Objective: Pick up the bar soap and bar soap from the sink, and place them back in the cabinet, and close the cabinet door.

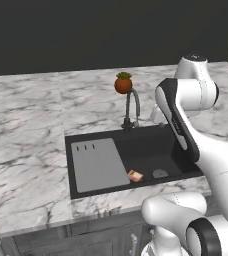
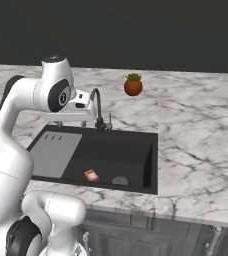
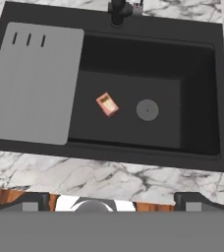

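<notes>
One bar soap [image 1: 135, 175] [image 2: 91, 175] [image 3: 107, 104], reddish-orange with a cream patch, lies flat on the floor of the black sink [image 1: 151, 150] [image 2: 121, 155] [image 3: 133, 64]. It sits between the grey drainboard [image 3: 33, 83] and the round drain [image 3: 147, 110]. My gripper [image 3: 112, 204] hangs high above the sink's front edge and looks straight down into the basin. Its fingertips [image 3: 30, 202] stand wide apart with nothing between them. The white hand [image 2: 76, 111] hovers well in front of the faucet [image 2: 98, 110]. A grey cabinet and cabinet door are in view below the counter.
The dark curved faucet [image 1: 132, 107] [image 3: 119, 10] rises at the sink's back edge. A round orange potted plant [image 1: 123, 83] [image 2: 133, 85] stands behind it on the marble counter [image 1: 26, 130] [image 2: 196, 150]. A dark wall runs along the back.
</notes>
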### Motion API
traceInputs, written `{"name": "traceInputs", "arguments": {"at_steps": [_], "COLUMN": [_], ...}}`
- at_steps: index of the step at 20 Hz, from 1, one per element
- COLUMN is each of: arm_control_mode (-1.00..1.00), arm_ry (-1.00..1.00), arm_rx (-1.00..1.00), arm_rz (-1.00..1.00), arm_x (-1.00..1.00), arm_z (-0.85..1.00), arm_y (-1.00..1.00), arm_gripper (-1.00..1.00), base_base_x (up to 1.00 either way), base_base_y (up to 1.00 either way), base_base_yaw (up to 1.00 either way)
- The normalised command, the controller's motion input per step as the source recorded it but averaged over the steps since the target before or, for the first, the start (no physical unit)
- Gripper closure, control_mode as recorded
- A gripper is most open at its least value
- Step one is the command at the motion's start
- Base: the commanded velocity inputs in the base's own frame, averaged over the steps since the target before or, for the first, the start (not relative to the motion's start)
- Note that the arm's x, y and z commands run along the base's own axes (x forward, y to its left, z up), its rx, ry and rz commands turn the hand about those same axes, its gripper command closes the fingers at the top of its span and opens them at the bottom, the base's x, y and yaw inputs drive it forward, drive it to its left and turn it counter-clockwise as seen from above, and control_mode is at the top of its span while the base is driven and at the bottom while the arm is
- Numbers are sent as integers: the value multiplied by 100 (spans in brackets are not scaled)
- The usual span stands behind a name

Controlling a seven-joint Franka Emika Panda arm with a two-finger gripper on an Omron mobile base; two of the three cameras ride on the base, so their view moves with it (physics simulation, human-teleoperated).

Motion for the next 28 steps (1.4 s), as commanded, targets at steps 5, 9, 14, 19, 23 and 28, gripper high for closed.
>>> {"name": "traceInputs", "arguments": {"at_steps": [5, 9, 14, 19, 23, 28], "arm_control_mode": [-100, -100, -100, -100, -100, -100], "arm_ry": [0, 0, 0, 0, 0, 0], "arm_rx": [0, 0, 0, 0, 0, 0], "arm_rz": [0, 0, 1, 1, 2, 2], "arm_x": [19, 18, 15, 6, 3, 1], "arm_z": [-21, -19, -17, -9, -11, -11], "arm_y": [2, 2, 1, 0, 0, 1], "arm_gripper": [-100, -100, -100, -100, -100, -100], "base_base_x": [0, 0, 0, 0, 0, 0], "base_base_y": [0, 0, 0, 0, 0, 0], "base_base_yaw": [0, 0, 0, 0, 0, 0]}}
